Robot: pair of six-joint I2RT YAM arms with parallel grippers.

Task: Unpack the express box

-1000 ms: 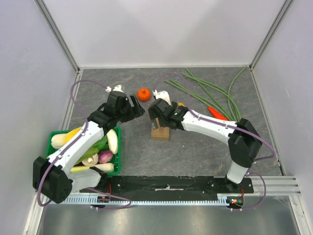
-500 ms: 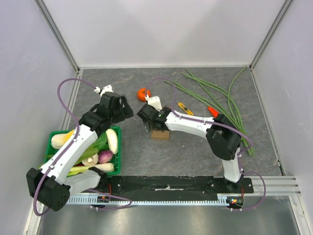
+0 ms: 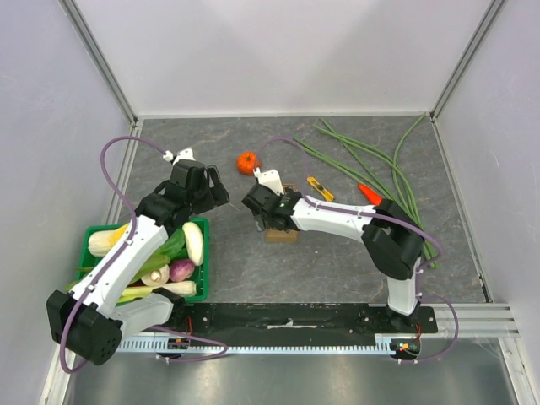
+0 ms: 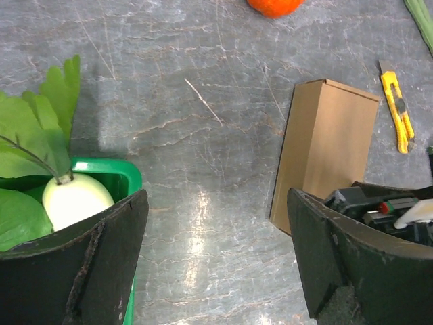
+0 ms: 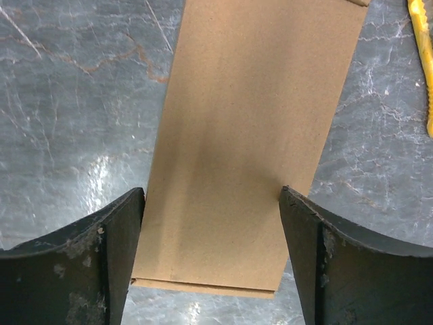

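The express box [image 5: 250,122] is a plain brown carton lying flat and closed on the grey table. My right gripper [image 5: 212,257] is open and straddles its near end, one finger close beside each long edge; whether they touch the cardboard I cannot tell. In the top view the right gripper [image 3: 263,215] covers most of the box [image 3: 283,236]. My left gripper [image 4: 216,257] is open over bare table, with the box [image 4: 328,142] to its right. From above, the left gripper [image 3: 218,192] hangs left of the box.
A green crate [image 3: 204,261] of vegetables stands at the left, its corner [image 4: 115,172] beside my left finger. An orange tangerine [image 3: 246,162] lies behind the box. A yellow utility knife [image 3: 320,187] lies right of it. Long green beans [image 3: 371,160] spread at the back right.
My right gripper has shifted left and settled over the box, its jaws narrowing a little. My left gripper has drawn back to the left, away from the box.
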